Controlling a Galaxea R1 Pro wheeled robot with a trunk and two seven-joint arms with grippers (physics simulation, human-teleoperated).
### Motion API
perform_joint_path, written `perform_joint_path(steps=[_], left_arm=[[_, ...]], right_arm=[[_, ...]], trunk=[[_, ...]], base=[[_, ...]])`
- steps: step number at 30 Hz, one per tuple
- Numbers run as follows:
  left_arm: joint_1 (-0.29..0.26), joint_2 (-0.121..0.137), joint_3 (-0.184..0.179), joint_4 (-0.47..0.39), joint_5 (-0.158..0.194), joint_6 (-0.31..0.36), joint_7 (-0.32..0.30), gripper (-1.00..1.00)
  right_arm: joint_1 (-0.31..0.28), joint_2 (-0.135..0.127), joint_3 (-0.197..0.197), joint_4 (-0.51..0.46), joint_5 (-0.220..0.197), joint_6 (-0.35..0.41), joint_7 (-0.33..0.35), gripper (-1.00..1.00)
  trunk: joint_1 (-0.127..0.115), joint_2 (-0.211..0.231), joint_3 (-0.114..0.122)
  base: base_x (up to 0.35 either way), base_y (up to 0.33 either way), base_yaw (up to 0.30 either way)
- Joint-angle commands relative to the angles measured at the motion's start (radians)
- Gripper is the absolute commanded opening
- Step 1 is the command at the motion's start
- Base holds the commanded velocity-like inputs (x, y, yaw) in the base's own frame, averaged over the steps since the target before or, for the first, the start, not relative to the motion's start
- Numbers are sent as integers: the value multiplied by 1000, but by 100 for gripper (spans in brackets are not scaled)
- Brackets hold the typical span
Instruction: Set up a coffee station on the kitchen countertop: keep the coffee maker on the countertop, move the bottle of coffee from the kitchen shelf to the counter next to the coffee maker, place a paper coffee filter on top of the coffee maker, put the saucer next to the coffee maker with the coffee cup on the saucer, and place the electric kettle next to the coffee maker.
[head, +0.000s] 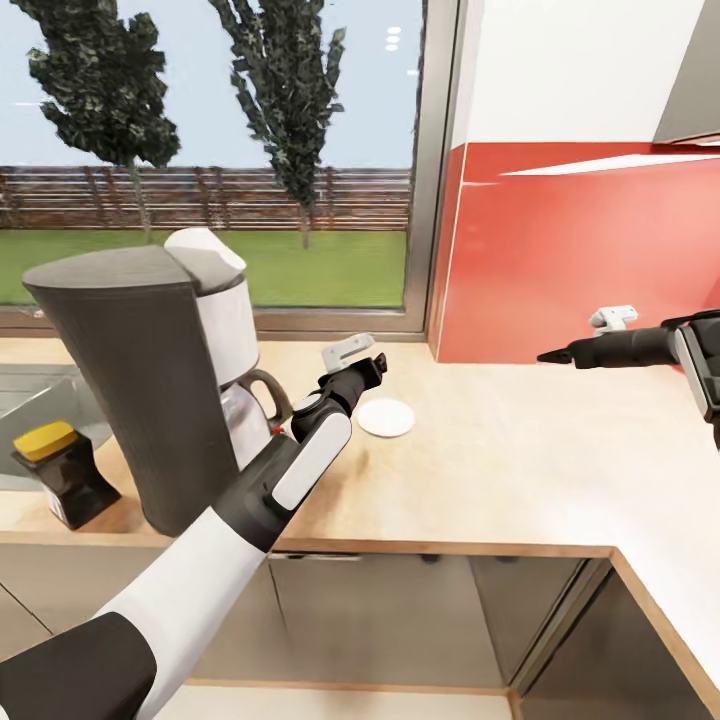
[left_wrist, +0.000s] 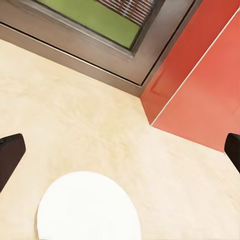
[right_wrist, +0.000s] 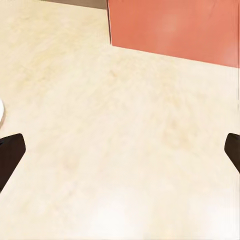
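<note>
No readable writing on the bottle of coffee (head: 62, 475): yellow lid, dark body. Plain white round saucer (head: 386, 417) flat just beyond the left gripper (head: 372, 368), fingers spread, empty. Right gripper (head: 556, 355) likewise spread wide, empty, above bare countertop (head: 500, 450).

A pale beige wood-look tabletop (head: 520, 460) runs beneath a window and turns a corner toward a red wall panel. Standing on it at the left is a tall charcoal-grey coffee maker (head: 150, 390) with a white upper part and a glass carafe. Just beside it, further left, sits a small dark bottle of coffee (head: 62, 475) with a yellow lid. A small flat white saucer (head: 386, 417) lies on the bare surface to the maker's right, apart from it.
</note>
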Motion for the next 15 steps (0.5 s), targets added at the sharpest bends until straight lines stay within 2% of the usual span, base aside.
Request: perform_joint_path(steps=[1,5,15], left_arm=[[-1,0,-1,-1,4,3,7,100],[-1,0,-2,-2,4,3,6,100],[-1,0,-2,-3,4,3,5,100]], right_arm=[[-1,-1,1,-1,11,1,9,100],[-1,-1,1,-1,11,1,9,100],[-1,-1,1,-1,11,1,9,100]], trunk=[[0,-1,-1],[0,-1,-1],[0,-1,-1]], base=[[180,-156,0],[156,-149,0],[63,-75,0]])
